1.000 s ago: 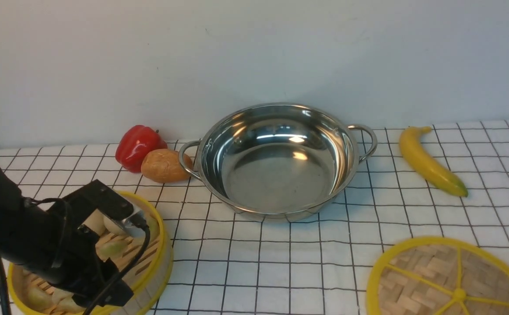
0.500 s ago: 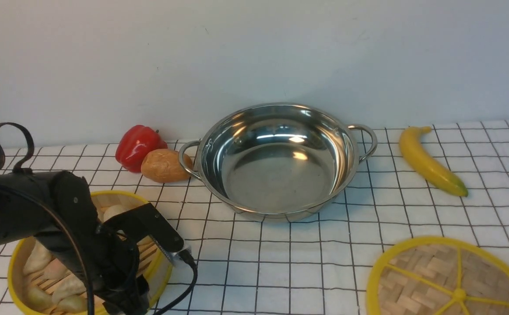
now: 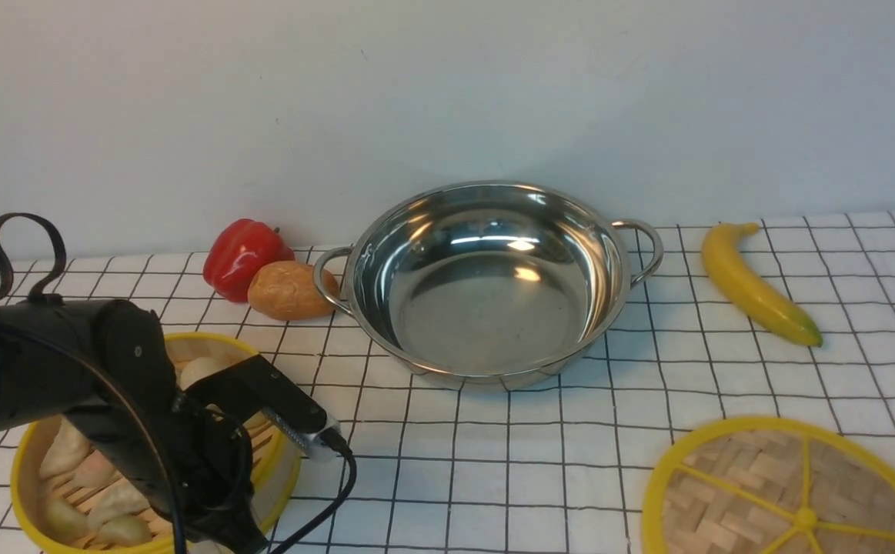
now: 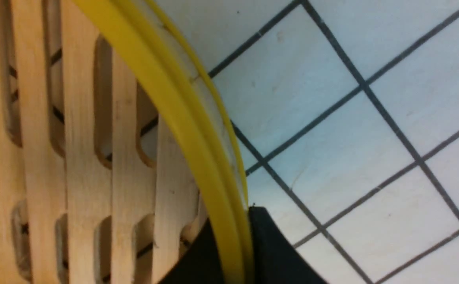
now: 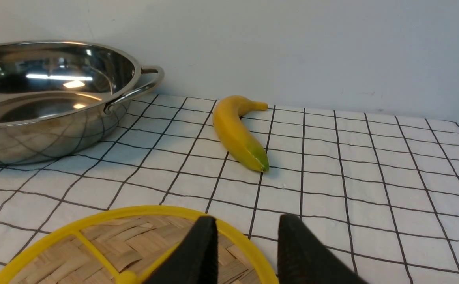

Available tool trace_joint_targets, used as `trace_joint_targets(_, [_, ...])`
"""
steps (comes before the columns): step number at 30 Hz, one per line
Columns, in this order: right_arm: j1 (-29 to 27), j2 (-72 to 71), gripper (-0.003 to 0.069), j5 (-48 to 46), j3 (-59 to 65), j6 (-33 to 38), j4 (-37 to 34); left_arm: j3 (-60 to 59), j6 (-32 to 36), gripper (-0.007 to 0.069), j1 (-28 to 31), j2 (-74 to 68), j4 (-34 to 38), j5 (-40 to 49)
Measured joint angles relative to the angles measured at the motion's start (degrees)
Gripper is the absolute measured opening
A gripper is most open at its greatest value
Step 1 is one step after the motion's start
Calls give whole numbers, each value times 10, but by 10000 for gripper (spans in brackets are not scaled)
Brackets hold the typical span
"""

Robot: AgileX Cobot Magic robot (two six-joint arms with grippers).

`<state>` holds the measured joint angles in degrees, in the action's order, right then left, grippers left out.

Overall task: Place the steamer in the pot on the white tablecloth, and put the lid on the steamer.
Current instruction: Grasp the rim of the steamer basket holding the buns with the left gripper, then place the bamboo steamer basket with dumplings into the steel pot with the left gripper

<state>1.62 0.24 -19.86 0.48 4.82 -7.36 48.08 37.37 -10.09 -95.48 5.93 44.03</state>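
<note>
The 1st step is in hand: the steamer is being grabbed. The steamer (image 3: 284, 477) is seen on the white tablecloth (image 3: 493, 477), to the left of the pot (image 3: 485, 323), nearer to the robot than the pot and well apart from it. It is not yet in the pot, and nothing is seen inside the pot. In the left wrist view the left tool (image 4: 237, 240) is pressed together on the steamer's yellow rim, with 1 finger inside the basket and 1 outside. The lid (image 3: 793, 492) is laid flat to the right of the pot, also nearer to the robot. The right tool (image 5: 248, 221) is held well above the table with its 2 fingers apart, and nothing is gripped by it.

Next, it is judged that the steamer must be lifted and kept level, so that the dumplings (image 3: 66, 454) are not tipped out. Then it must be carried over the pot and set down inside. The pot is only a little wider, so the basket must be lined up well. The lid is left for later.

Compared with 1 second ago, the left arm (image 3: 70, 369) has been swung off the middle of the steamer and brought down to its rim. Since 0.5 seconds ago the left tool has been closed on the rim. The steamer has hardly been moved from its spot.
</note>
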Motion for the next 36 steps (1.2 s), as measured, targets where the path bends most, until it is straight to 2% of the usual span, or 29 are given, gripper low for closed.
trace_joint_targets(10, [0,0,242,0,0,0,0,90,-18,29,-8,66,-38,142])
trace_joint_targets(15, [0,0,243,0,0,0,0,176,-2,29,-70,79,-70,196])
trace_joint_targets(19, [0,0,243,0,0,0,0,225,40,29,-129,79,-69,204])
trace_joint_targets(25, [0,0,243,0,0,0,0,314,114,29,-181,53,-59,190])
trace_joint_targets(29, [0,0,243,0,0,0,0,389,176,29,-184,-3,-23,187])
trace_joint_targets(36, [0,0,243,0,0,0,0,494,268,29,-184,-129,-19,197])
